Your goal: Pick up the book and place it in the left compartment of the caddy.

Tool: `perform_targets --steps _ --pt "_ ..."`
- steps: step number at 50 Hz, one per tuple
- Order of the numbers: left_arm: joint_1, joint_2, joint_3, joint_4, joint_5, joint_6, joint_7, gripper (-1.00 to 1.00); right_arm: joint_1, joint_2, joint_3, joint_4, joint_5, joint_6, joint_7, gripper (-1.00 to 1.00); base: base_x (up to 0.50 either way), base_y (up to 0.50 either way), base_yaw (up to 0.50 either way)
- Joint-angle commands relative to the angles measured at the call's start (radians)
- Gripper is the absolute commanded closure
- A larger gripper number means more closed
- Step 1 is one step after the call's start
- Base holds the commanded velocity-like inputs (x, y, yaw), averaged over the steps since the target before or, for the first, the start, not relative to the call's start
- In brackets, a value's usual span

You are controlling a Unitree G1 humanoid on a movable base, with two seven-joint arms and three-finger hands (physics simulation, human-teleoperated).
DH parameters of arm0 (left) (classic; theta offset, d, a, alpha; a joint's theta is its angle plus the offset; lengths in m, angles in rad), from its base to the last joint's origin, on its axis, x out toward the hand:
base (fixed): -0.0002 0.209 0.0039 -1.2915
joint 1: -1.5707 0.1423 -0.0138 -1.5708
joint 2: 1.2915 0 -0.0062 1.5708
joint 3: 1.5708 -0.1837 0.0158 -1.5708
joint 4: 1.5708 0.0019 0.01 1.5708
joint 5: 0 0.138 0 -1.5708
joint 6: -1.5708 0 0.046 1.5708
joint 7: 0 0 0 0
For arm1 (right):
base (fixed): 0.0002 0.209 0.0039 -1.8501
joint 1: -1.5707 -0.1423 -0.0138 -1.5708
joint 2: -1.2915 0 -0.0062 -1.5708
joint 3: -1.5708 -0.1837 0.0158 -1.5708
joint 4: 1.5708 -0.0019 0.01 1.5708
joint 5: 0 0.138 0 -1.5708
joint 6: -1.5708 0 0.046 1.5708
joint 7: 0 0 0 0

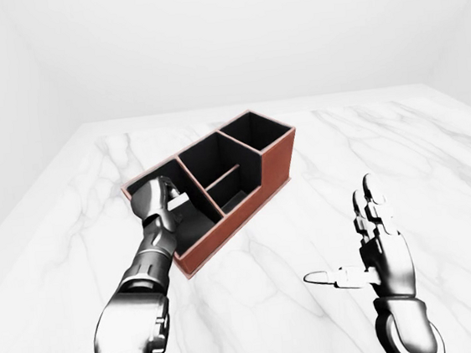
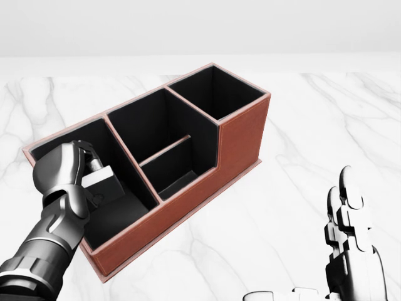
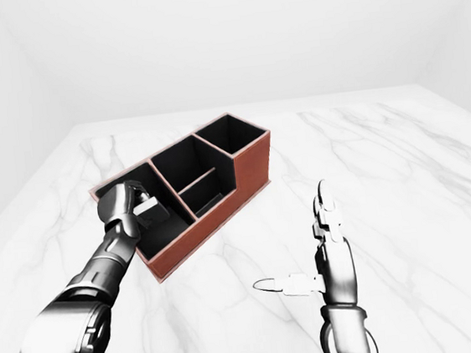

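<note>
The red-brown caddy [image 2: 241, 135] with black compartments lies slanted on the white marble table [image 2: 326, 113]. My left hand [image 2: 93, 170] hangs over its left compartment [image 2: 122, 216], fingers curled around a pale blocky book pointing into the compartment. I see the book in every view; the hand hides part of that compartment's dark floor. My right hand [image 1: 347, 236] is open and empty, fingers upright and thumb spread to the left, above the table to the lower right of the caddy.
The caddy's middle section [image 2: 166, 157] is split by a low divider, and the right compartment [image 2: 216, 94] is taller. The table ends against pale walls at the top of the eye views [image 1: 253, 103].
</note>
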Motion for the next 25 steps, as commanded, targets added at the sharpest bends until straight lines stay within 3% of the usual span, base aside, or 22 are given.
perform_targets --steps 1,8,10,11,25 --pt "-0.002 -0.002 0.015 0.075 -0.066 0.000 0.000 1.00 0.001 0.000 0.001 0.001 0.000 -0.001 -0.001 -1.00 0.00 0.00 0.00" --pt "-0.001 0.004 0.018 0.069 -0.072 0.000 0.000 1.00 0.001 0.000 0.002 0.001 -0.002 -0.001 -0.002 -1.00 0.01 0.00 0.00" --pt "-0.003 0.005 0.021 0.065 -0.075 0.000 0.000 0.41 -0.002 0.000 0.002 0.002 -0.002 0.001 -0.002 -1.00 0.01 0.00 0.00" --pt "-0.003 0.004 0.023 0.063 -0.077 0.000 0.000 -1.00 -0.002 -0.001 0.002 0.003 -0.001 0.001 -0.003 -1.00 0.00 0.00 0.00" --pt "0.012 -0.005 0.013 0.062 -0.075 0.000 0.000 -1.00 -0.004 -0.001 0.002 0.002 -0.002 0.004 -0.002 -1.00 0.01 0.00 -0.01"
